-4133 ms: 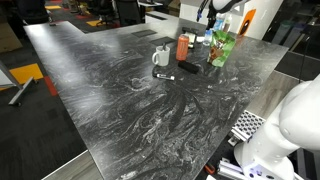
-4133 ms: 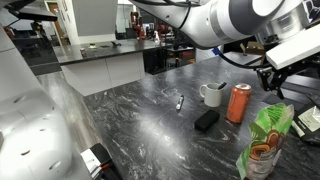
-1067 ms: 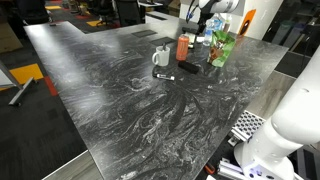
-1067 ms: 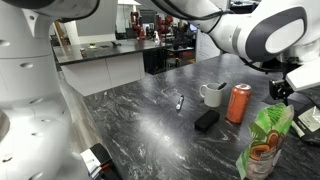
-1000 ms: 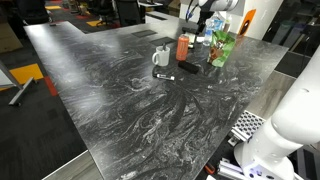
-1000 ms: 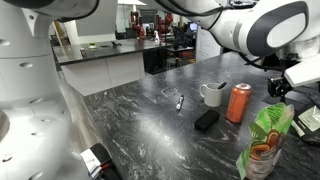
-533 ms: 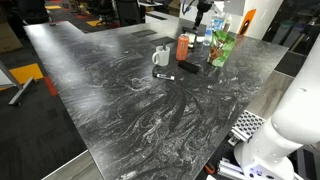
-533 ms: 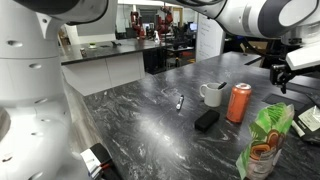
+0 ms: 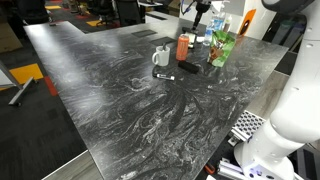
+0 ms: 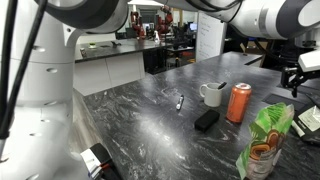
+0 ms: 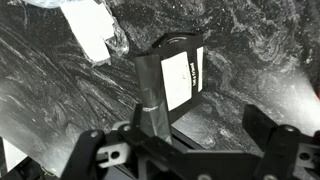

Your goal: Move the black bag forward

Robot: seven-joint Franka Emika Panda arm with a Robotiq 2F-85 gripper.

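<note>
The black bag (image 9: pixel 190 68) lies flat on the dark marbled table (image 9: pixel 120 90), behind the orange can and away from the white mug. It shows in both exterior views (image 10: pixel 206 120). In the wrist view a black packet with a pale label (image 11: pixel 175 75) lies on the table ahead of the fingers. My gripper (image 11: pixel 205 115) is open and empty, its fingers wide apart, and the left finger overlaps the packet's near edge in that view. In the exterior views the gripper (image 9: pixel 203 10) (image 10: pixel 305 70) hangs well above the back of the table.
A white mug (image 10: pixel 212 95), an orange can (image 10: pixel 239 103) and a green bag (image 10: pixel 265 145) stand on the table with the black bag. A thin white marker (image 10: pixel 180 102) with dark ends lies near the mug. A white crumpled packet (image 11: pixel 95 30) lies near the labelled packet.
The gripper has drifted down and toward the right edge in one exterior view as the arm swung. The bag, mug, can and marker have not moved.
</note>
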